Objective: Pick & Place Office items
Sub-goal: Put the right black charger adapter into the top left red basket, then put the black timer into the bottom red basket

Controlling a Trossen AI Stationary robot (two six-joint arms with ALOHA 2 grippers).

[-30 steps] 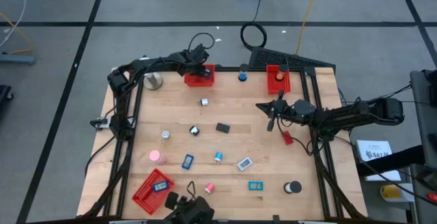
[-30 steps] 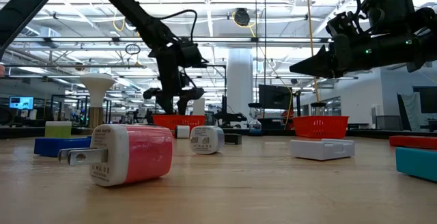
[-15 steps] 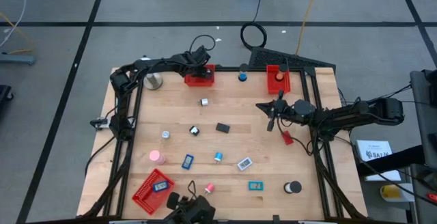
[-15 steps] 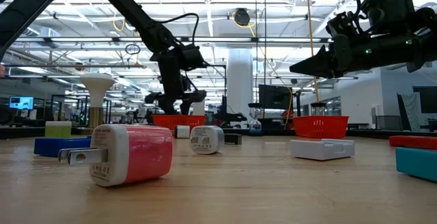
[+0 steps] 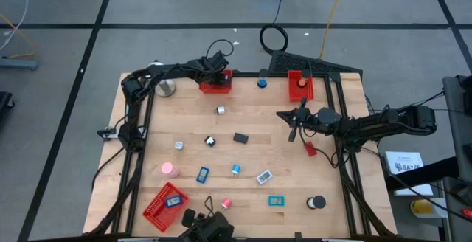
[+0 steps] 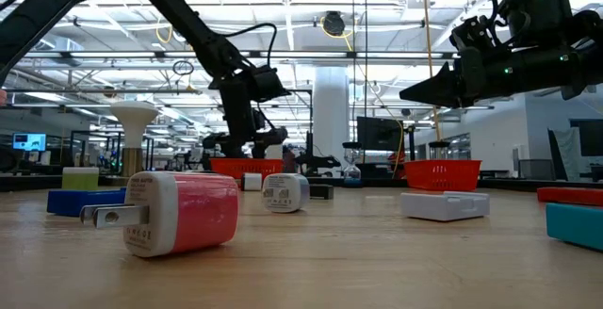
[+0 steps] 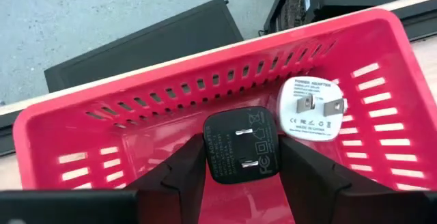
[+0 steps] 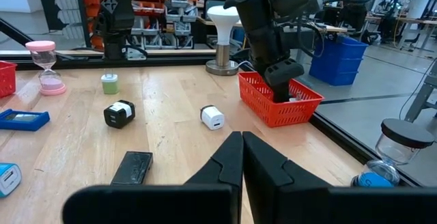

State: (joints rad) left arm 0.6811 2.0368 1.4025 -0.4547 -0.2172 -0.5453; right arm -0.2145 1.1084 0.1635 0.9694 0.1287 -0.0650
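left gripper point(image 7: 242, 176) fingers point(image 7: 179, 176) pinching a black plug adapter point(image 7: 239, 145), prongs facing the camera, held low inside the red mesh tray point(image 7: 102, 125) at the far edge of the table point(image 5: 251, 142). a white plug adapter point(image 7: 311, 108) already lies in the same tray, just beside the black one, apart from it as far as i can tell. looks like the drop step, nearly done for this item.

risks from here, judged only:
- if the fingers open while the black adapter is pressed to the tray floor, it may stick to a pad and come out with the lift.
- the adapter could land on or knock the white one; small harm, both are inside the walls.
- fingers sit close to the tray walls, so a slanted retreat could hook the mesh and drag or tip the light tray, which sits near the table's far edge.

right gripper point(image 8: 242, 157) fingers pressed together, empty, hanging above the right side of the table near a flat red piece point(image 5: 310, 150); waiting.

rest of the office items are scattered well apart on the table: black flat piece point(image 5: 240, 137), pink plug point(image 5: 169, 170), blue pieces point(image 5: 202, 174), black roll point(image 5: 316, 202). another red tray point(image 5: 300, 85) sits at the far right, a third point(image 5: 158, 206) at the near left corner.
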